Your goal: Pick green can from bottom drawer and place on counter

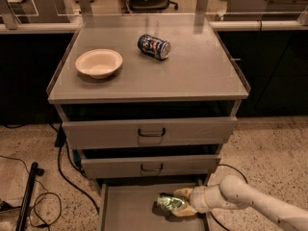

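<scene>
The green can (169, 202) is held on its side above the floor of the open bottom drawer (126, 211), toward its right side. My gripper (182, 202) reaches in from the lower right on a white arm, and its pale fingers (184, 193) sit around the can's right end, shut on it. The counter (192, 71) is the wide grey top of the cabinet above.
A cream bowl (98, 62) and a blue-and-white can (154, 46) on its side sit on the counter. Two upper drawers with dark handles (151, 132) stand slightly open. Black cables and a dark pole (28, 196) lie on the speckled floor at left.
</scene>
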`<state>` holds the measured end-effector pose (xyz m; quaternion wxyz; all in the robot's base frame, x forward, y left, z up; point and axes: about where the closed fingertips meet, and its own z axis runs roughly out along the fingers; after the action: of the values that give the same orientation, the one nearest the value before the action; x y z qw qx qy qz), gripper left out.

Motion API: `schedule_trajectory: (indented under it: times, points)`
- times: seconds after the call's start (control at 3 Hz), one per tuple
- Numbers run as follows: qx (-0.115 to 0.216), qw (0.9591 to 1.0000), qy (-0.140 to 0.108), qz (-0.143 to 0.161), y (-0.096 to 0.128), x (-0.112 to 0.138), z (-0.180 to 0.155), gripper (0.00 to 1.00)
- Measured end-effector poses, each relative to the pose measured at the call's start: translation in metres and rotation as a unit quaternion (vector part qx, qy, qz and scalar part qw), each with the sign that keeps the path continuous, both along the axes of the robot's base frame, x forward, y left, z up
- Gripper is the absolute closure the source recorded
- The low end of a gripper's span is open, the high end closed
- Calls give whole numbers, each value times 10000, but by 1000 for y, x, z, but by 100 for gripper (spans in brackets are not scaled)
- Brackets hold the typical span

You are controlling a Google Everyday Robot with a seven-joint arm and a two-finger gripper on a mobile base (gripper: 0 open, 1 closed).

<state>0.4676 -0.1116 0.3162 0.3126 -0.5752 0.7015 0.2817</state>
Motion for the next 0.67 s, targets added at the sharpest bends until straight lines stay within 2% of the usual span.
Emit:
schedule_trajectory:
  times: [0.33, 0.67]
  points:
    - [-197, 9998, -89, 43, -12, 18, 43, 100]
    - [-476, 9983, -311, -135, -37, 35, 97, 100]
